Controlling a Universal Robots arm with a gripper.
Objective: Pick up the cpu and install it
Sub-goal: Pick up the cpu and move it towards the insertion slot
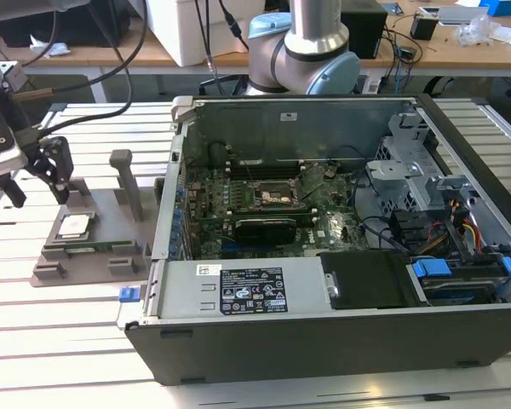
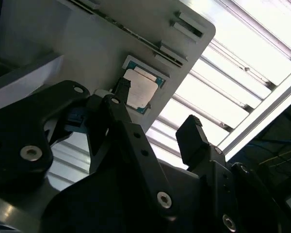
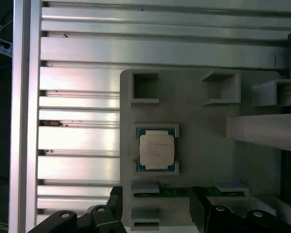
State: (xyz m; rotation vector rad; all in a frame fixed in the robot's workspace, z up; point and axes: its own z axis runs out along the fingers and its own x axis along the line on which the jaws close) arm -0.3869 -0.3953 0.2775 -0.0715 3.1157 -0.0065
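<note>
The cpu [image 1: 74, 226] is a small square chip with a silver-grey top, lying flat in a recess of the grey holder [image 1: 111, 209] on the slatted table at the exterior view's left. My gripper [image 1: 36, 179] hangs open just above and beside that holder, with nothing between its fingers. In the first wrist view the cpu [image 3: 156, 149] lies a short way ahead of the two black fingertips [image 3: 115, 201]. In the second wrist view the cpu [image 2: 140, 90] sits beyond one fingertip [image 2: 121, 88], apart from the gripper [image 2: 157, 111].
An open computer case [image 1: 341, 294] lies to the exterior view's right of the holder, with the motherboard socket [image 1: 277, 194] and a black card [image 1: 266, 226] inside. A green memory stick [image 1: 94, 247] sits along the holder's front. Upright grey posts [image 1: 128, 183] rise from the holder.
</note>
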